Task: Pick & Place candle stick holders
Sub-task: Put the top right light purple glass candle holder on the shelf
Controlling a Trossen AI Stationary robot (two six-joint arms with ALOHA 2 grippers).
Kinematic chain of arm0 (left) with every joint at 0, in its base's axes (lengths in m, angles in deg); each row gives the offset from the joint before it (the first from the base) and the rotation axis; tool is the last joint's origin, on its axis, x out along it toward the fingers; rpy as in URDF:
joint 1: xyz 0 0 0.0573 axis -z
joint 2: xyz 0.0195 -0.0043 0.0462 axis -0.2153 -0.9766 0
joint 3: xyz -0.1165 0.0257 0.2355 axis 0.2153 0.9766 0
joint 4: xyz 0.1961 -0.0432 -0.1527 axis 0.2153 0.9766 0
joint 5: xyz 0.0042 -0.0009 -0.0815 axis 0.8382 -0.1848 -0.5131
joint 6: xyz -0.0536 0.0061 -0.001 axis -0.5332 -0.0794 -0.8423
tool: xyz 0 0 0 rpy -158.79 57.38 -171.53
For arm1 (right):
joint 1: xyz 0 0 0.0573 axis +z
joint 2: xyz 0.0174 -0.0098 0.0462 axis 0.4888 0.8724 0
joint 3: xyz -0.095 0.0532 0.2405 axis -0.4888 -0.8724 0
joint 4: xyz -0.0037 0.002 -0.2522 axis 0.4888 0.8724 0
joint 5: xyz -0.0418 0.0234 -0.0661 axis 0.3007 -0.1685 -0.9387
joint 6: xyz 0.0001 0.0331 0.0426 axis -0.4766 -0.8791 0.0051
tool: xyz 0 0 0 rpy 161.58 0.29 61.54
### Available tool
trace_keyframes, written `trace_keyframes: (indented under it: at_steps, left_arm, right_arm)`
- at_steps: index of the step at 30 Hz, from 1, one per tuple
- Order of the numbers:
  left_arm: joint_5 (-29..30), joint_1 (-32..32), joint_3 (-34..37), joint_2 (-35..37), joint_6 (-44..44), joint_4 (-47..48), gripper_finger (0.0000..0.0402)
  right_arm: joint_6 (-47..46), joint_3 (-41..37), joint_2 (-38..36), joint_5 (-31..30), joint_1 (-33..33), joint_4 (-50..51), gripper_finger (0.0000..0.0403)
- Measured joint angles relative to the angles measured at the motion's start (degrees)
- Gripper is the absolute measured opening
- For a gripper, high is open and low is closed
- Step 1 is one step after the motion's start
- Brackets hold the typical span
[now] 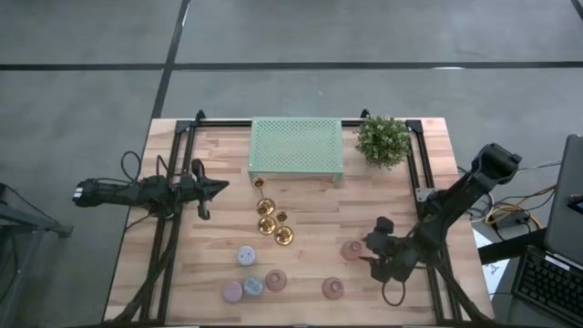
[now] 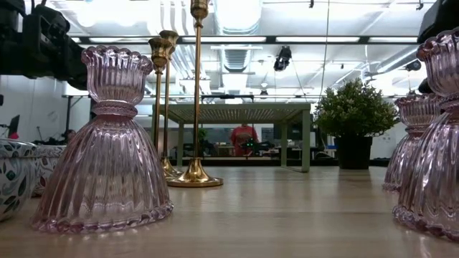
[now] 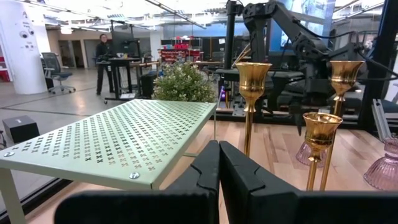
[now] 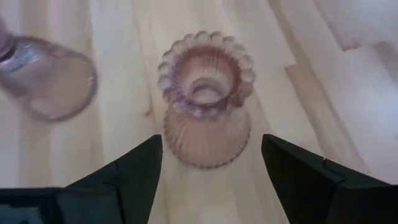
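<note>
Several pink clear glass holders, gold holders and squat pastel holders stand on their bases on the wooden table. My right gripper is open at the near right. Its fingers stand on either side of an upright pink glass holder, also in the high view, without touching it. A second pink glass holder stands nearer the front edge. Gold holders stand at mid-table and pastel ones at the near left. My left gripper is shut and empty, left of the gold holders.
A mint-green perforated stand is at the far middle, with a small green plant to its right. Dark frame rails run along the table's left and right sides. A person stands far off in the room.
</note>
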Motion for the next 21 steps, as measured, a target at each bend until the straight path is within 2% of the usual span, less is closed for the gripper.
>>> trace_keyframes:
  at_steps: [10, 21]
  left_arm:
    - [0.0, 0.0, 0.0, 0.0, 0.0, 0.0, 0.001]
    - [0.0, 0.0, 0.0, 0.0, 0.0, 0.0, 0.001]
  right_arm:
    - [3.4, 0.0, 3.7, -6.4, 0.0, -7.2, 0.0272]
    - [3.7, -0.1, 3.8, -11.2, 0.1, -8.4, 0.0234]
